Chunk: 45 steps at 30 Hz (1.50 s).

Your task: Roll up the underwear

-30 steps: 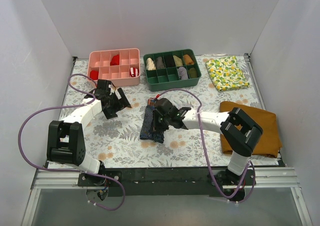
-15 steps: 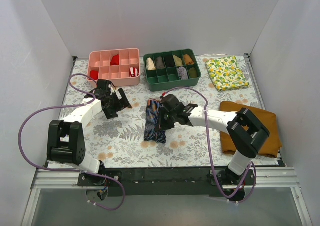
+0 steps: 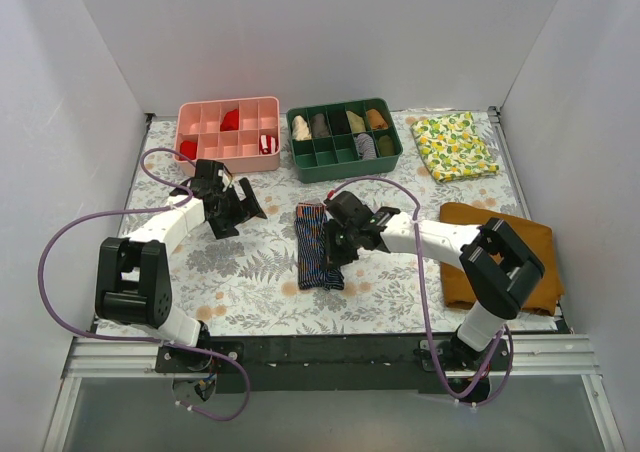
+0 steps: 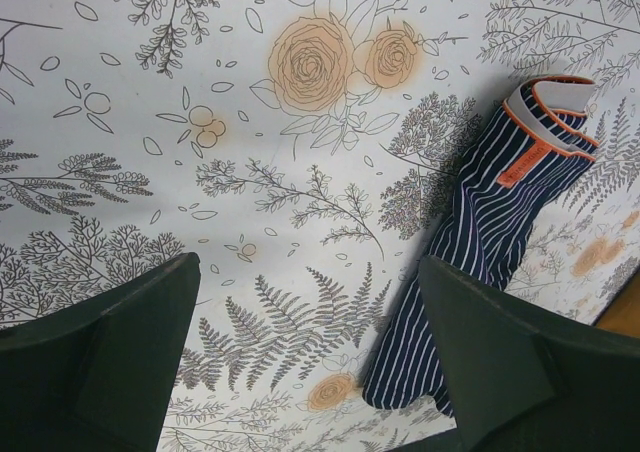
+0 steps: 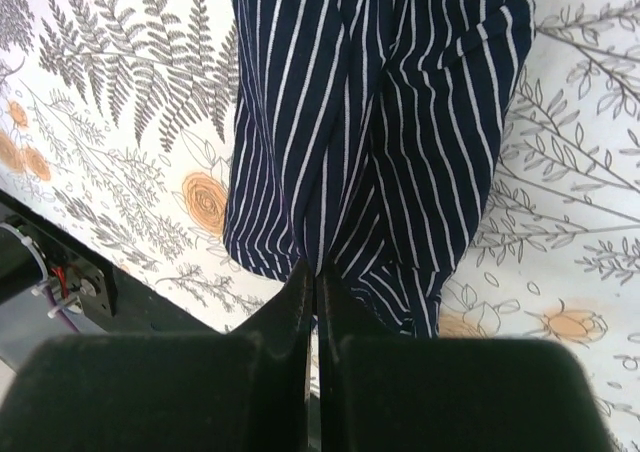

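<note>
The underwear (image 3: 318, 255), navy with thin stripes and an orange-edged waistband, lies folded in a long narrow strip on the floral table cover, waistband end toward the trays. My right gripper (image 3: 336, 239) rests on its right side. In the right wrist view the jaws (image 5: 316, 270) are shut, pinching a fold of the striped cloth (image 5: 370, 102). My left gripper (image 3: 240, 204) hovers to the left of the underwear, apart from it. It is open (image 4: 308, 262) over bare table cover, with the underwear (image 4: 500, 222) beside its right finger.
A pink tray (image 3: 228, 130) and a green tray (image 3: 345, 162) with rolled items stand at the back. A lemon-print cloth (image 3: 455, 144) lies back right, and a mustard-brown cloth (image 3: 520, 247) lies at the right. The table's front edge is close behind the underwear's lower end.
My right gripper has drawn the underwear to the right and a little nearer, and the strip now lies straighter. The left arm has stayed almost still, open.
</note>
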Tool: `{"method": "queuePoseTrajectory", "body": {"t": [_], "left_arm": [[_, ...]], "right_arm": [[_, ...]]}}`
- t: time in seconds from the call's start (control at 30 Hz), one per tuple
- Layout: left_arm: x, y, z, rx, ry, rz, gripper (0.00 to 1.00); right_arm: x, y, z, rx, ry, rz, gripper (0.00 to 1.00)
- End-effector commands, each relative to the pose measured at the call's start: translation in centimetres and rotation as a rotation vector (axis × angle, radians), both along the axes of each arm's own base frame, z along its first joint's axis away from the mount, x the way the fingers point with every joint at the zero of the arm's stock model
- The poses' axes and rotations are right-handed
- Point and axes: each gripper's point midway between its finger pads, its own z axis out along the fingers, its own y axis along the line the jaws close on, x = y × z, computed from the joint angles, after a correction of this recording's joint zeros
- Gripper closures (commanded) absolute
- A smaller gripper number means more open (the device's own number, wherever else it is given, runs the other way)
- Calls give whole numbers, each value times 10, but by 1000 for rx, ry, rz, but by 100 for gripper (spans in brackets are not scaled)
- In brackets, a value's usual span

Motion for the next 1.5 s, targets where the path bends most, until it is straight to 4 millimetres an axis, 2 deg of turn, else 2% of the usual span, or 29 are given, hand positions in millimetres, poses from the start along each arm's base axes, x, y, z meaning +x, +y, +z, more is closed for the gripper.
{"method": "queuePoseTrajectory", "body": {"t": [0.0,0.13,0.43,0.67,0.73,0.83,0.97,1.1,1.2,1.23,1.3,1.37,1.43,1.47], "left_arm": [[1,1,1,-7,-1,-13,10],[2,-1,0,-8,-1,-21,9],[2,0,-3,-3,15,-30,10],[0,-2,-9,-10,32,-44,10],[0,-2,-9,-8,33,-44,10],[1,-2,-10,-8,36,-46,10],[1,-2,-10,-6,38,-49,11],[1,-2,-9,-8,31,-47,11],[1,-2,-7,-10,26,-49,11],[0,-2,-8,-9,27,-52,11],[-1,-2,-9,-9,30,-50,11],[0,-3,-8,-13,29,-54,11],[1,-4,-7,-15,26,-55,11],[1,-4,-7,-17,27,-54,11]], "right_arm": [[2,-2,30,33,-32,23,99],[4,-13,27,-9,-36,27,99],[11,-30,38,-104,-69,54,99],[0,-46,12,-180,-11,88,99],[-4,-56,3,-218,2,77,99],[-3,-60,-2,-217,-11,52,99],[-8,-72,-19,-262,22,50,99],[-6,-80,-33,-311,14,39,99],[-5,-85,-38,-329,1,37,99],[-3,-85,-38,-333,-10,37,90],[-1,-84,-34,-314,-37,42,81],[3,-80,-19,-271,-88,40,68],[7,-78,-10,-252,-123,30,68],[9,-78,-5,-243,-136,23,61]]}}
